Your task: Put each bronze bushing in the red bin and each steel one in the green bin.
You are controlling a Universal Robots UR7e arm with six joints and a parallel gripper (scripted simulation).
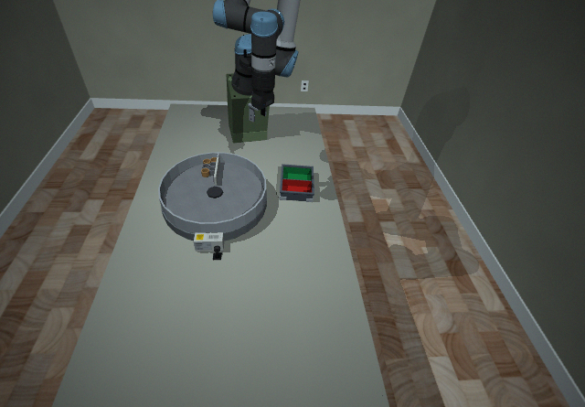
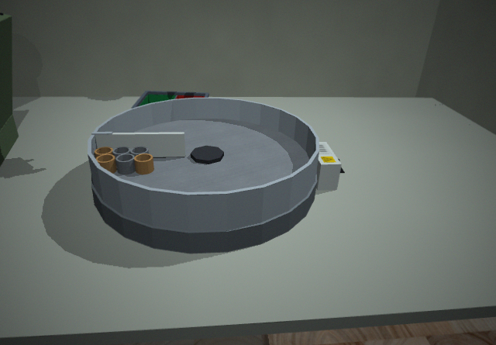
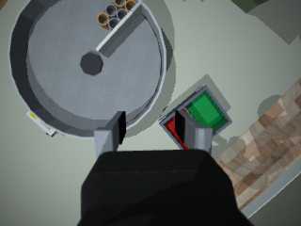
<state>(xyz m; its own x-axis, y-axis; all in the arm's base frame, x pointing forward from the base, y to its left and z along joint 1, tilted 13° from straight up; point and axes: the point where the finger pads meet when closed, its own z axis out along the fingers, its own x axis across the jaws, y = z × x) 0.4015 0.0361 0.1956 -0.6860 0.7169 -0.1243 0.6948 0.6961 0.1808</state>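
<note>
Three bronze bushings, one of them at the inner end of the group (image 1: 205,172) (image 2: 144,165) (image 3: 102,19), and three steel bushings, one in the front row (image 2: 125,165), stand upright and close together on the turntable (image 1: 236,223) (image 2: 192,213) (image 3: 56,94), beside its white divider. The green bin (image 1: 297,173) (image 2: 158,100) (image 3: 205,110) and red bin (image 1: 296,186) (image 2: 191,97) (image 3: 173,132) share one grey tray; no bushings show in them. My gripper (image 1: 257,112) (image 3: 150,121) is open and empty, high above the table near the robot's base. A finger partly hides the red bin in the wrist view.
The white divider (image 1: 217,170) (image 2: 139,143) (image 3: 118,28) runs from the turntable's raised rim towards its black hub (image 1: 214,191) (image 2: 207,154) (image 3: 91,63). A white box (image 1: 207,241) (image 2: 328,173) (image 3: 41,123) is beside the turntable's outer wall. The green pedestal (image 1: 248,123) stands behind.
</note>
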